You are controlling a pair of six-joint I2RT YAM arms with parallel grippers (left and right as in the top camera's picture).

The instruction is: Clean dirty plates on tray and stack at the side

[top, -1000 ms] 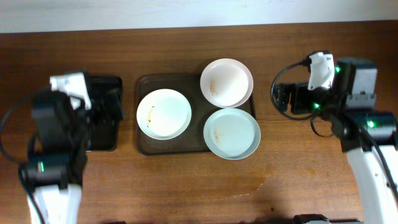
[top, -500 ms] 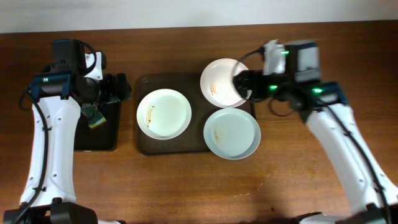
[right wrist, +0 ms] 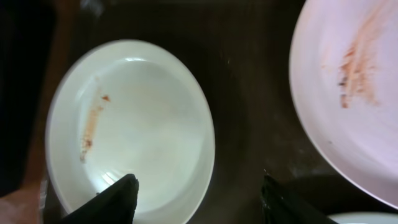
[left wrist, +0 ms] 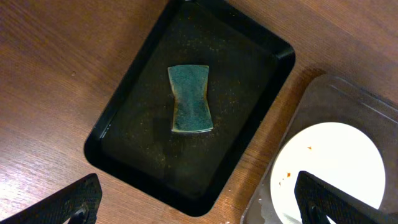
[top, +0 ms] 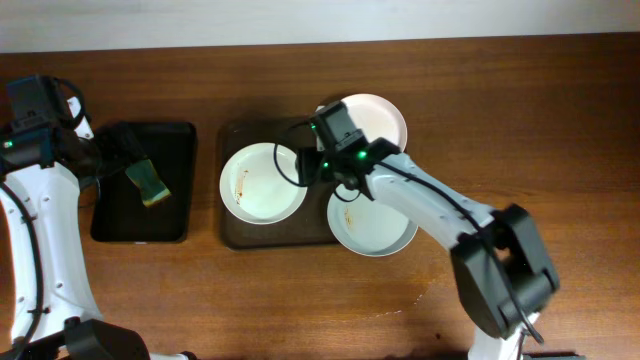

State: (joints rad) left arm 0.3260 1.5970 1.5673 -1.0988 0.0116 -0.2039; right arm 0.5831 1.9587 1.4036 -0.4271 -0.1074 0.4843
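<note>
Left of the large dark brown rectangular tray [top: 245, 235], a greenish sponge [left wrist: 189, 99] lies in a smaller black plastic tray [left wrist: 124, 134], kept handy for wiping. The left gripper [left wrist: 196, 186] hangs above it, fingers spread wide and empty. On the brown tray's left half sits a round white plate [top: 262, 183] with a brown smear. The right gripper [right wrist: 198, 186] hovers over its right rim, fingers apart and empty, probably to pinch and steady it. On the tray's right half a second white plate [top: 380, 125] laps the far rim, and a third white plate [top: 375, 220] the near corner.
</note>
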